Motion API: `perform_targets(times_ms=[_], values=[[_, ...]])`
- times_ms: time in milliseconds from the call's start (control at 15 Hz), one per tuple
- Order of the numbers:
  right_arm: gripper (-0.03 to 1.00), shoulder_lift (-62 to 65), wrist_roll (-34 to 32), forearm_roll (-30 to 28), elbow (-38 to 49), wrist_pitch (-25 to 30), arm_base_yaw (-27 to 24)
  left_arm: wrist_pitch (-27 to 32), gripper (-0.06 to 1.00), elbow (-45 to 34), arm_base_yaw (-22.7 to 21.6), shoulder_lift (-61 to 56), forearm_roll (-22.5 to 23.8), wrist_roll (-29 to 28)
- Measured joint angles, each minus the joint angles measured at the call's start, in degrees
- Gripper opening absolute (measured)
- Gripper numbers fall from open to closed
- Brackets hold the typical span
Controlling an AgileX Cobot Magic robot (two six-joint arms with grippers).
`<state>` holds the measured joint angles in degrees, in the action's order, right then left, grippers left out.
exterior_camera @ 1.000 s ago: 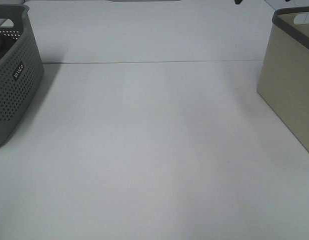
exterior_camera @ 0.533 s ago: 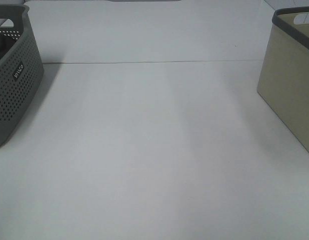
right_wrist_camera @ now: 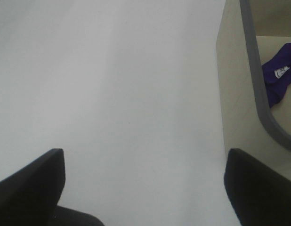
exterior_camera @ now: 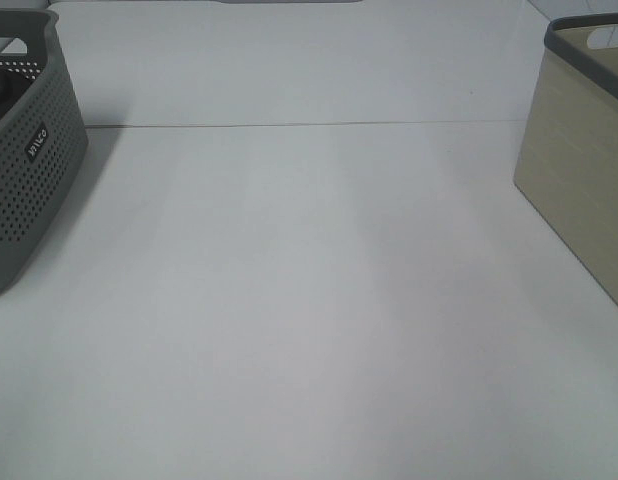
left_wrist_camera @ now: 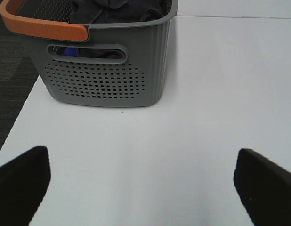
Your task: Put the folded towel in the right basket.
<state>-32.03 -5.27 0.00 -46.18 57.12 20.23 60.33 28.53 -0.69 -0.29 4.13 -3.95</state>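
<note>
On the white worktop (exterior_camera: 309, 300) stand two baskets, well apart: one grey perforated basket (exterior_camera: 24, 150) at the left, holding dark cloth, and one beige basket (exterior_camera: 579, 170) at the right. A purple towel (right_wrist_camera: 279, 75) already lies inside the beige one, so the task looks complete. Both the left gripper (left_wrist_camera: 141, 181) and the right gripper (right_wrist_camera: 145, 181) have jaws spread wide, holding nothing. One likely risk: an arm swinging sideways could knock a basket, since each gripper sits near one.
</note>
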Motion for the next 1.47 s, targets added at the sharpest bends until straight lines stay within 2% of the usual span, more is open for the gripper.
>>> perform_targets(times_ms=[400,667,1067,1133,1267,1467], values=[[0.88,28.0,2.8,0.0,12.9,2.0,0.0,0.0,0.99,0.0,0.0,0.0,-0.1,0.2],[0.88,32.3,4.6,-0.7,19.2,5.5,0.0,0.0,0.99,0.0,0.0,0.0,-0.1,0.2],[0.88,32.3,4.6,-1.1,20.0,6.1,-0.3,0.0,0.99,0.0,0.0,0.0,-0.1,0.5],[0.88,32.3,4.6,-1.1,20.0,6.1,-1.7,0.0,0.99,0.0,0.0,0.0,-0.1,0.5],[0.88,32.3,4.6,-1.1,20.0,6.1,-7.7,0.0,0.99,0.0,0.0,0.0,-0.1,0.5],[0.88,32.3,4.6,-1.1,20.0,6.1,-19.5,0.0,0.99,0.0,0.0,0.0,-0.1,0.5]])
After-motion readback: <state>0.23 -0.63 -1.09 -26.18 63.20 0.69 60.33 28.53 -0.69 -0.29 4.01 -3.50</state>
